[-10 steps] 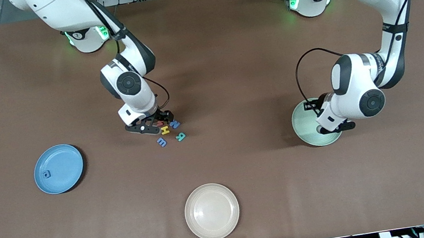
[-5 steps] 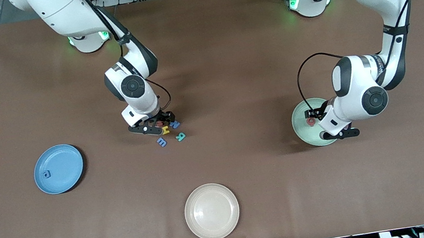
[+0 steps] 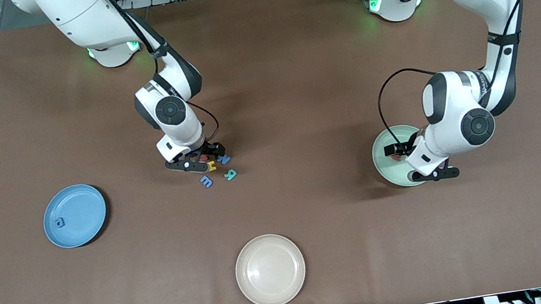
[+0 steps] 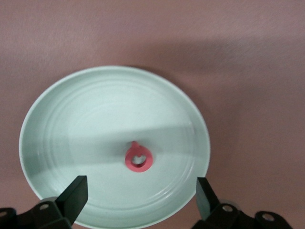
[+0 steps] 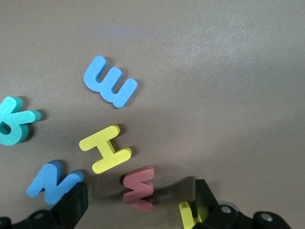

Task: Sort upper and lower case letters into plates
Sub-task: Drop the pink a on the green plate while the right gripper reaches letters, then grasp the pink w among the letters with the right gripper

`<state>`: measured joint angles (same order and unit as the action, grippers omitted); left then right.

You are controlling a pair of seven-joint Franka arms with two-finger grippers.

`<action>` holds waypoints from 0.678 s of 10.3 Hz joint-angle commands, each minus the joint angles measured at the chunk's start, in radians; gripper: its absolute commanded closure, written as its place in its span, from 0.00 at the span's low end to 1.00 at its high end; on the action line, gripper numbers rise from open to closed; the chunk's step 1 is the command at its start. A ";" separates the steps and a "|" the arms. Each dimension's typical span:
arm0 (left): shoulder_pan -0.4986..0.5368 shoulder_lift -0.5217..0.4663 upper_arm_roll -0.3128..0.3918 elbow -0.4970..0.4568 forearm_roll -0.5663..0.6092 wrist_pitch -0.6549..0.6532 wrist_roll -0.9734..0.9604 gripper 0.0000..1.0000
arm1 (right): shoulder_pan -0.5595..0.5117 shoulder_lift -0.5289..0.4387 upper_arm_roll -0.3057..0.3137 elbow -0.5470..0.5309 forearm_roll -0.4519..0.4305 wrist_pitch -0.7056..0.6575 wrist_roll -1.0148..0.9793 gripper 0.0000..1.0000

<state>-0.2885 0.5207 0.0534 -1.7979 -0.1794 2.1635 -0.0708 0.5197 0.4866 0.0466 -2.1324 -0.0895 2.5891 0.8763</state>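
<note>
My left gripper [image 3: 414, 162] [image 4: 140, 191] hangs open over the mint green plate [image 3: 381, 149] [image 4: 95, 109], with nothing between its fingers. A small red letter [image 4: 138, 160] lies loose in that plate. My right gripper [image 3: 201, 158] [image 5: 139, 198] stands open low over the cluster of letters, its fingers on either side of a red letter [image 5: 138, 183]. Around it lie a yellow H [image 5: 105, 149], a blue N [image 5: 50, 180], another blue letter [image 5: 110, 87], a teal letter [image 5: 14, 125] and a yellow letter [image 5: 188, 214] by one finger. The sky blue plate [image 3: 82, 201] holds a blue letter [image 3: 59, 222].
A cream-white plate [image 3: 270, 270] sits near the table's front edge, nearer the front camera than the letter cluster. The sky blue plate is toward the right arm's end of the brown table, the mint plate toward the left arm's end.
The left gripper opened and the red letter now lies in the mint plate. The right gripper shifted slightly over the letter cluster and stayed open.
</note>
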 commanded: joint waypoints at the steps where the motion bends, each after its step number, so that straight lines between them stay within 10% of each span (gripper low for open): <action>1: -0.055 0.028 -0.021 0.060 0.035 0.005 0.008 0.00 | 0.000 0.017 -0.001 0.023 -0.012 0.026 0.016 0.00; 7: -0.083 0.074 -0.081 0.127 0.327 0.140 0.025 0.00 | -0.021 -0.023 -0.001 -0.035 -0.015 0.014 -0.025 0.00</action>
<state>-0.3715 0.5825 -0.0020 -1.6880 0.1161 2.2387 -0.0628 0.5091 0.4864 0.0398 -2.1300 -0.0895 2.6008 0.8669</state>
